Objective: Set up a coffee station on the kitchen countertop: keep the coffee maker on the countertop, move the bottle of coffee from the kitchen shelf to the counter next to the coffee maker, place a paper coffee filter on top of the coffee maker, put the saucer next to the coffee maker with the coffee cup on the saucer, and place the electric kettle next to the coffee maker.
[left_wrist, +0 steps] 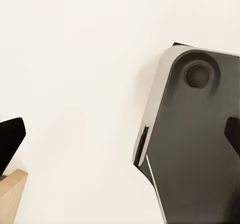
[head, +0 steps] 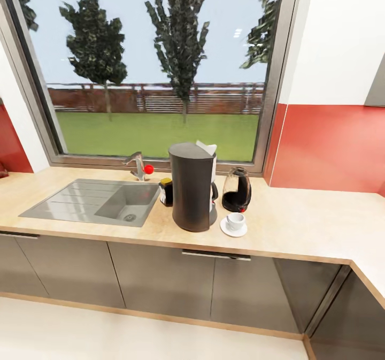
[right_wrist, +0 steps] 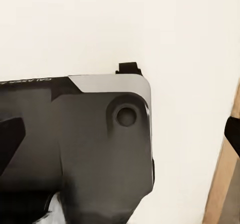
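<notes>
Crowding is the risk: the coffee maker stands on the tabletop with the filter on top, jar, kettle and cup on saucer close beside. Any reach could topple them. Each claw's spread cannot be told.

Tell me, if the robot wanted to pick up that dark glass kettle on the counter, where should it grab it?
Probably by the black handle of the electric kettle, which seems to arch over its right side. Coming from the right or from above looks safest: the coffee maker stands close on its left, and the coffee cup on its saucer sits just in front. The rounded glass body would likely slip.
</notes>
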